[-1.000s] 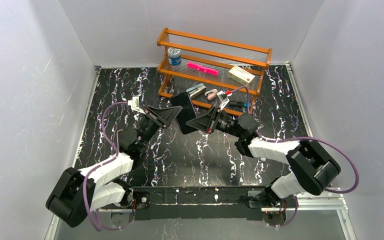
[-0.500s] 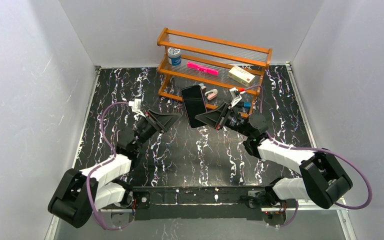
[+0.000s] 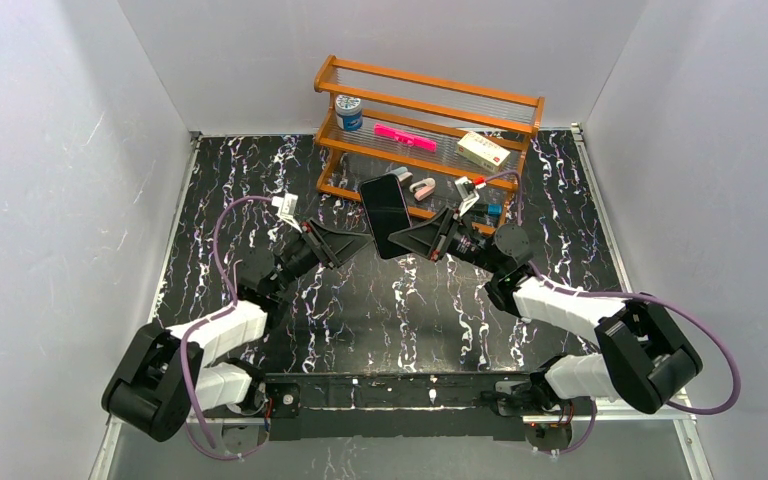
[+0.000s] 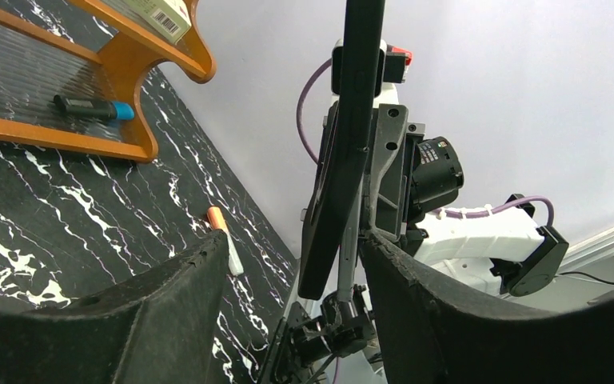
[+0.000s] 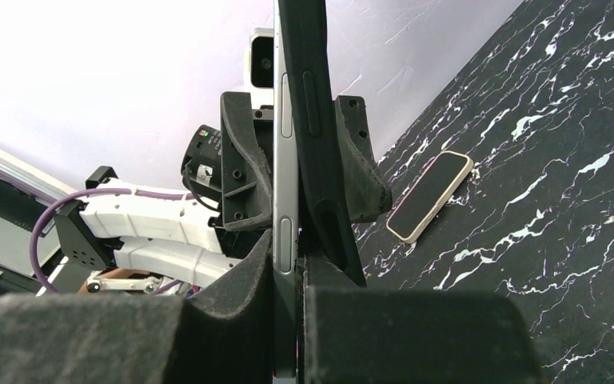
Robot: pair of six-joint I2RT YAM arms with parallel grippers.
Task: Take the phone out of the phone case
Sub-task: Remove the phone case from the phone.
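Observation:
The phone (image 3: 385,205), dark screen up, is held in the air in front of the shelf by my right gripper (image 3: 402,240), which is shut on its lower right edge. In the right wrist view the phone's silver edge (image 5: 285,160) stands upright between the pads, and the black case (image 5: 320,120) bows away from it on the right. My left gripper (image 3: 360,243) is open at the phone's lower left. In the left wrist view the phone, edge-on (image 4: 344,160), hangs between the spread fingers (image 4: 168,312), touching neither.
A wooden shelf (image 3: 430,105) stands behind, with a blue-lidded jar (image 3: 348,110), a pink item (image 3: 405,136), a box (image 3: 484,150) and small items. A beige-rimmed phone-like slab (image 5: 430,196) and an orange-capped marker (image 4: 222,232) lie on the black marbled table (image 3: 410,310).
My right gripper has carried the phone right and toward the shelf, off my left gripper. My left gripper has since followed it to the right, still open.

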